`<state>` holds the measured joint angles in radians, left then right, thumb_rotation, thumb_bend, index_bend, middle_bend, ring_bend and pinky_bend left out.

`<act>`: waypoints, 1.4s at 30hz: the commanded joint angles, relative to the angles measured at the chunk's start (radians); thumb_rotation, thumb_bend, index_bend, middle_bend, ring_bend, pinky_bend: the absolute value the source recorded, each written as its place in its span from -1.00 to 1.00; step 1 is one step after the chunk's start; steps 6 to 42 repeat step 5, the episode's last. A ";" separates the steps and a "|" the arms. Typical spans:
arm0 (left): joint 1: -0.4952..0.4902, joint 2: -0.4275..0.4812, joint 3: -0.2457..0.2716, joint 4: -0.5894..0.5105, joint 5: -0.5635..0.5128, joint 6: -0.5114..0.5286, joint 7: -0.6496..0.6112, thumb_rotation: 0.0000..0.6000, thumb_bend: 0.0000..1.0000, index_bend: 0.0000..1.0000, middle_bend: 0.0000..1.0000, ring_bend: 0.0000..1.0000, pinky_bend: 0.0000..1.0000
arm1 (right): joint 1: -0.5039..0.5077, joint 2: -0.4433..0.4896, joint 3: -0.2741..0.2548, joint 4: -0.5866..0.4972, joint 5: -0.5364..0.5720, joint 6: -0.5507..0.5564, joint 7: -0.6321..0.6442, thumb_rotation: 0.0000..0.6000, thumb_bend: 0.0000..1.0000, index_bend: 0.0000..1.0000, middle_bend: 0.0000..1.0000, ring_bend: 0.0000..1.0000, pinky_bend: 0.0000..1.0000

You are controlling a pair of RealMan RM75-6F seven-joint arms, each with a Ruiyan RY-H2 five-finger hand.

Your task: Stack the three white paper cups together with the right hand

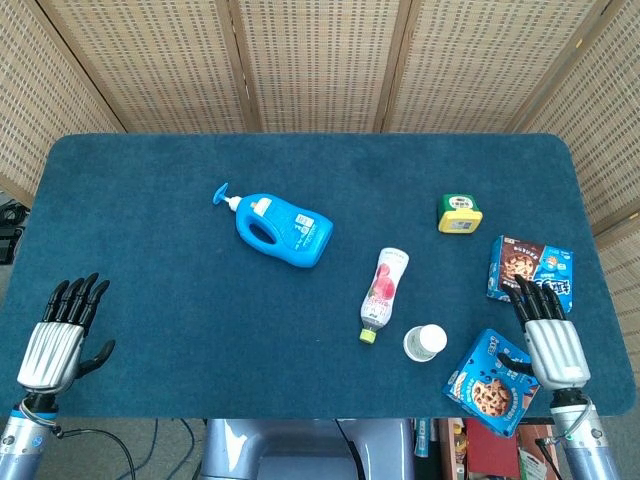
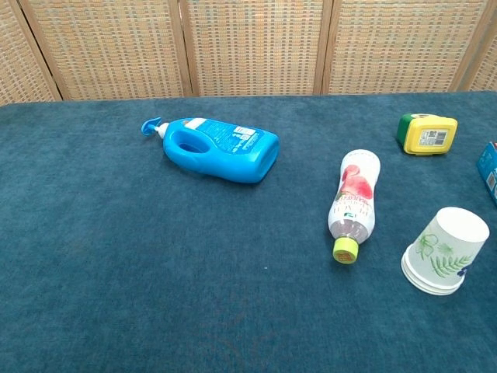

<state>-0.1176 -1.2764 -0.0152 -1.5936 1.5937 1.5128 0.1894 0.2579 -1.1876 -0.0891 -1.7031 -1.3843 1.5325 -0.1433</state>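
Cups (image 2: 444,250) sit nested upside down as one white stack on the blue surface (image 1: 150,300), just right of the pink bottle's (image 1: 382,292) green cap. My right robot hand (image 1: 548,335) is open with fingers straight, apart from the stack, between two cookie boxes (image 1: 488,380). My left robot hand (image 1: 62,338) lies open at the near left edge, holding nothing.

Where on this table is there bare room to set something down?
Free: the cloth left of the blue detergent bottle, and the far strip behind it. Crowded: the right side, around the pink bottle, cup stack, yellow box and cookie packs.
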 commanded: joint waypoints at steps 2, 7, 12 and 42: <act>0.001 -0.002 -0.004 0.003 -0.002 0.006 -0.004 1.00 -0.37 -1.00 -1.00 -1.00 -1.00 | -0.041 -0.039 -0.002 0.064 -0.044 0.033 0.050 1.00 -0.73 -0.83 -1.00 -1.00 -0.97; 0.004 -0.004 -0.006 0.005 -0.007 0.010 -0.001 1.00 -0.37 -1.00 -1.00 -1.00 -1.00 | -0.057 -0.052 -0.003 0.086 -0.067 0.045 0.059 1.00 -0.74 -0.86 -1.00 -1.00 -0.98; 0.004 -0.004 -0.006 0.005 -0.007 0.010 -0.001 1.00 -0.37 -1.00 -1.00 -1.00 -1.00 | -0.057 -0.052 -0.003 0.086 -0.067 0.045 0.059 1.00 -0.74 -0.86 -1.00 -1.00 -0.98; 0.004 -0.004 -0.006 0.005 -0.007 0.010 -0.001 1.00 -0.37 -1.00 -1.00 -1.00 -1.00 | -0.057 -0.052 -0.003 0.086 -0.067 0.045 0.059 1.00 -0.74 -0.86 -1.00 -1.00 -0.98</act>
